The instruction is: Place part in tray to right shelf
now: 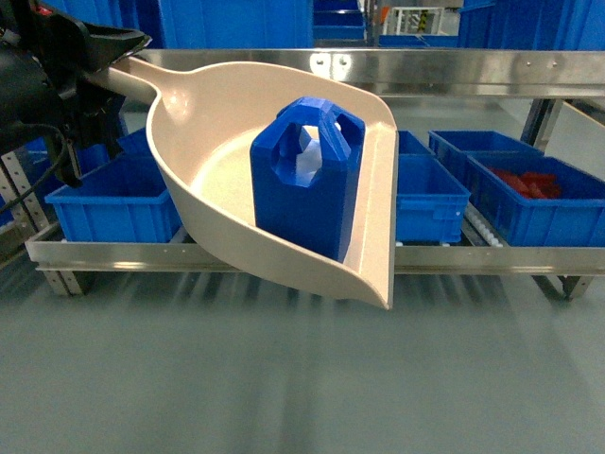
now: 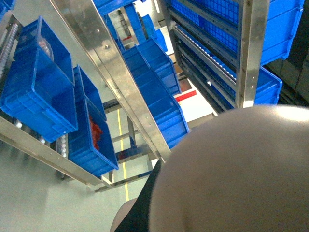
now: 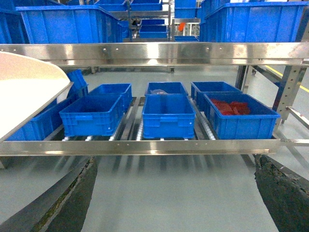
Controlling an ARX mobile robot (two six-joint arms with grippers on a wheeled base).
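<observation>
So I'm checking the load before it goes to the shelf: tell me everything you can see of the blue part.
The part is a bright blue block of glossy plastic, boxy below, with a bevelled top whose cut-out holes form a handle. It stands upright inside the beige tray, leaning slightly against the tray's far side wall near the wide lip. The left gripper holds the tray by its handle; nothing grips the part itself.

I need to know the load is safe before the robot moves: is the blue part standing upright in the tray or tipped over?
Upright. The part stands in the tray on its base, handle cut-outs on top, close to the front lip.
</observation>
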